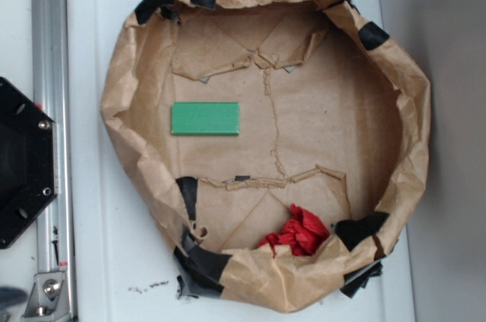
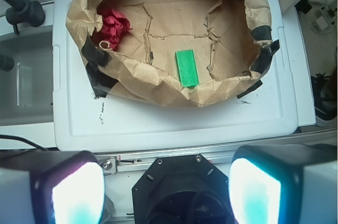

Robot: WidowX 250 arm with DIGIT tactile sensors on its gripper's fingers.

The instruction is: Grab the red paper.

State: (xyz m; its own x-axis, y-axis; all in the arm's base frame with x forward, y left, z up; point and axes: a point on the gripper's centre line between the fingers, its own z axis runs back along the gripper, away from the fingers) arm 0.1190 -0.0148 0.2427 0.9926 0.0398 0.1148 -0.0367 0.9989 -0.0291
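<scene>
The red paper is a crumpled wad lying inside the brown paper bowl, against its near-right wall. In the wrist view the red paper sits at the bowl's upper left. A flat green block lies on the bowl's floor at the left; the wrist view has the green block near the bowl's front wall. My gripper hangs high above the robot's black base, well back from the bowl. It is open, with nothing between its wide-set fingers. The exterior view does not include the gripper.
The bowl rests on a white lidded box. A metal rail and the black robot base lie left of it. Black tape patches mark the bowl's rim. In the wrist view a grey tub stands at the left.
</scene>
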